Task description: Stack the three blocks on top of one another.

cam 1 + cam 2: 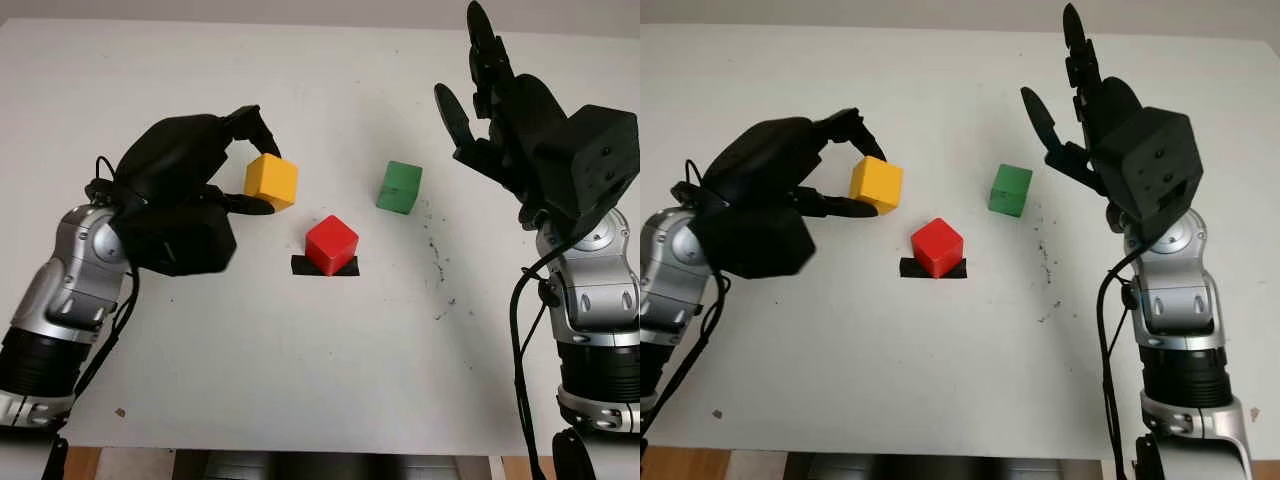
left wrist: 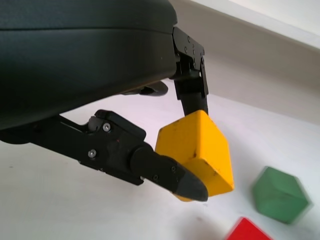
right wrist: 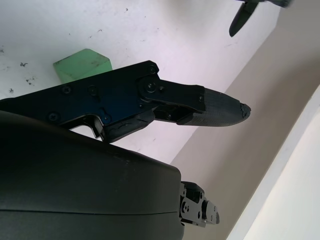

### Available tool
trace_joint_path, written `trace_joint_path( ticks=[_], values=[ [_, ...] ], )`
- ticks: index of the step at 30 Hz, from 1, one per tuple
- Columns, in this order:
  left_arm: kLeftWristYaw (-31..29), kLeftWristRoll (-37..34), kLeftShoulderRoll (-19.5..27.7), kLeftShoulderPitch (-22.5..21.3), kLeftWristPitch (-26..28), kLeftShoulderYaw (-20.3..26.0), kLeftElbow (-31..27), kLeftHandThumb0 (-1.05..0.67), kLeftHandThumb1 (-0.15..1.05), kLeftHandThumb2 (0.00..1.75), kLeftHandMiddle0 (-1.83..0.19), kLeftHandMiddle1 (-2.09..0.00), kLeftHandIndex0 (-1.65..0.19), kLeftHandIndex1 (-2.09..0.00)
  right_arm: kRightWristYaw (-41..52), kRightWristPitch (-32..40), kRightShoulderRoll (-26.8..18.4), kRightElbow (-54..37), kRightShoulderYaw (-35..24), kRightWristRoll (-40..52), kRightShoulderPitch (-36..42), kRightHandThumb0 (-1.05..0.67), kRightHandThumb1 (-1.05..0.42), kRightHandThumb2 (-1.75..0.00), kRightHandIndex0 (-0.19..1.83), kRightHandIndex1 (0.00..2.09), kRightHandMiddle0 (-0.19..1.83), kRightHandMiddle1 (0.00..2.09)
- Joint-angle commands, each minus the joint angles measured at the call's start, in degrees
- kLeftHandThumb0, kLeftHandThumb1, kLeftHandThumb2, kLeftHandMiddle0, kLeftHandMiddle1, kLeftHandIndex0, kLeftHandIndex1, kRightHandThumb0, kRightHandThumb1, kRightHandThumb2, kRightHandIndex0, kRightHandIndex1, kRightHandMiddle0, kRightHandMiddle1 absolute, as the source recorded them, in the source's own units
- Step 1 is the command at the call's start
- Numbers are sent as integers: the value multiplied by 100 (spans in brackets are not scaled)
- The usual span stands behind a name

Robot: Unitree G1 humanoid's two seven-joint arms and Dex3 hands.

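A: Starting at the left of the frame, what is the left hand (image 1: 190, 190) doing?

B: It pinches the yellow block (image 1: 271, 181) between black fingers (image 2: 170, 175), one on the near face and one on the far. The cube looks lifted off the white table (image 1: 300, 370) and tilted.

A: And where does it need to go?

B: Probably onto the red block (image 1: 331, 243), which sits just right of and below the yellow one in the frame, at centre, on a strip of black tape (image 1: 300, 266). The carry is short, rightward and toward the robot. This hand is clearly the nearer.

A: Further right?

B: The green block (image 1: 400, 187) rests alone, upper right of the red. At the far right the right hand (image 1: 500, 110) is raised, open and holding nothing.

A: Surfaces?

B: Matte, hard-edged cubes that look like painted wood; the yellow shows scuffs. The tabletop has dark specks.
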Motion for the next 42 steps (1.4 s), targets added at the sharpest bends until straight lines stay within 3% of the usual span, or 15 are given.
trace_joint_path(
  ticks=[1,7,14,24,31,42],
  values=[
    [-342,-258,178,-360,46,144,-215,-48,105,7,-30,-5,-28,-154,16,-12,-65,-146,49,-33,-31,-70,-105,-58,-18,1,-14,2],
    [-1363,-578,439,-1197,200,29,-188,-54,105,8,-32,-6,-39,-138,-63,-33,-4,-106,107,-123,-47,-67,-105,-55,-17,2,-13,2],
    [-2262,-1349,188,-1819,870,-68,92,-50,103,6,-33,-6,-43,-138,-119,-74,-21,-104,246,-355,-51,-68,-105,-55,-15,4,-10,3],
    [-2440,-1890,-477,-1632,480,-185,1154,-50,103,5,-28,-3,-42,-149,-81,-46,-35,-180,176,-295,70,-69,-105,-54,-16,3,-9,2],
    [-2337,-1558,-554,-1541,-363,-427,1913,-56,105,10,-13,-3,-41,-145,-61,-58,-110,-252,178,-372,95,-68,-105,-53,-15,4,-8,2],
    [-2237,-1189,-669,-1523,-1117,-691,2364,-61,105,13,-3,-4,-30,-161,71,-111,-128,-165,154,-286,18,-68,-105,-52,-15,4,-9,1]
  ],
)
